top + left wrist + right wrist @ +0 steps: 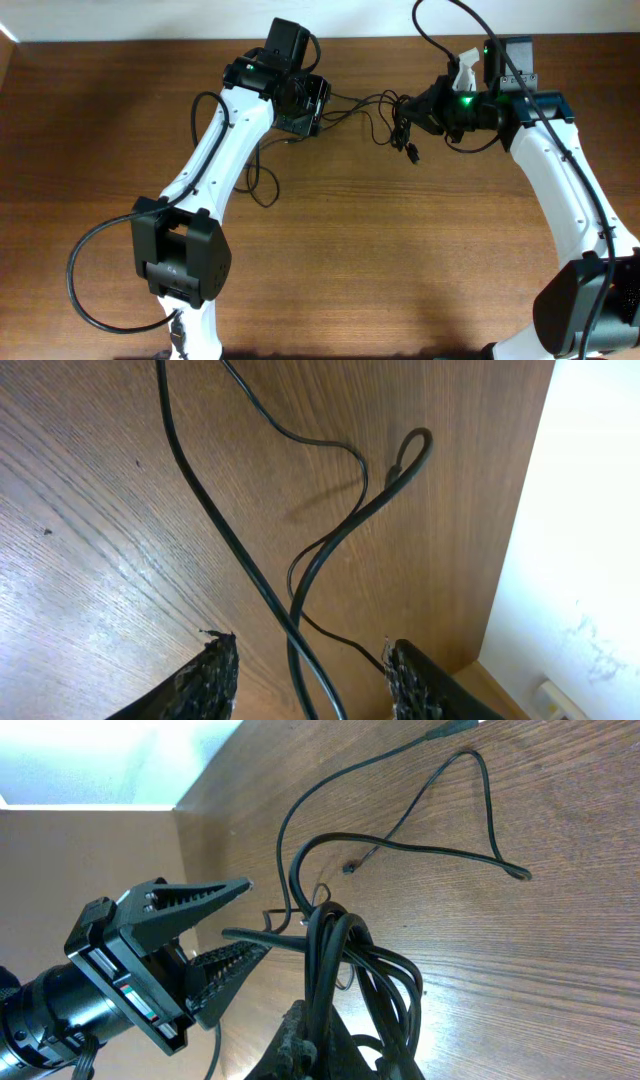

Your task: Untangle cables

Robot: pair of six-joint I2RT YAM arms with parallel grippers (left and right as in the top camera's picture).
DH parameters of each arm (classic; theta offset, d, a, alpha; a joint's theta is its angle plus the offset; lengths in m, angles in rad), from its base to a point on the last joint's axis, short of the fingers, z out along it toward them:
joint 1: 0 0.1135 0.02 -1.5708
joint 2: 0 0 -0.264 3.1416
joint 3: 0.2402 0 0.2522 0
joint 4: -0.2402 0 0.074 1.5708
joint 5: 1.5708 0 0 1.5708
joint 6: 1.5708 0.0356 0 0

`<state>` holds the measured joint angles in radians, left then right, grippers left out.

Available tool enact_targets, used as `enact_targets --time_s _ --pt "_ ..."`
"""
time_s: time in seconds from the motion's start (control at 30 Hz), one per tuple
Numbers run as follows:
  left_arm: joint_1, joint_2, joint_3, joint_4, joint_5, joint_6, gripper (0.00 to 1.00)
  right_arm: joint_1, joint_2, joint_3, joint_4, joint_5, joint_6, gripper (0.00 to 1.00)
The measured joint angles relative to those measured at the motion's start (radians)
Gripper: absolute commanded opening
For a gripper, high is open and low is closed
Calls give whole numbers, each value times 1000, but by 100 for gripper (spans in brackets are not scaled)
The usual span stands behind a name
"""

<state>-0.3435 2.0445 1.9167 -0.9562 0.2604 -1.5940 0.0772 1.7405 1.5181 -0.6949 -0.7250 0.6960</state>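
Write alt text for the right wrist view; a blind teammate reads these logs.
The right pincer, at the bottom edge, is shut on a bunch of black cables over a wooden table. The left pincer faces it with jaws open, one strand running toward them; thinner strands trail across the table behind.

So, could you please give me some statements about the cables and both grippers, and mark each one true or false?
1. The right gripper is shut on a bunch of cables. True.
2. The left gripper is closed tight. False: its jaws stand apart, with cables running between them.
3. The table is brown wood. True.
4. The cables lie in a white tray. False: there is no tray; they are bunched at the right gripper and trail over the table.
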Motion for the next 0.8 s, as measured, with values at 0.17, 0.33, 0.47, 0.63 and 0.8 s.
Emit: enact_targets --time_s 0.17,0.33,0.47,0.63,0.8 --pt "-21 0 0 0 -7 -20 52 0 0 0 0 0 0 4" --pt "-28 0 0 0 -13 -41 46 0 0 0 0 0 0 4" --pt "-28 0 0 0 -40 -49 44 0 0 0 0 0 0 4" --pt "-28 0 0 1 -52 -49 44 0 0 0 0 0 0 4" --pt "-28 1 0 1 -52 -49 43 0 0 0 9 0 0 4"
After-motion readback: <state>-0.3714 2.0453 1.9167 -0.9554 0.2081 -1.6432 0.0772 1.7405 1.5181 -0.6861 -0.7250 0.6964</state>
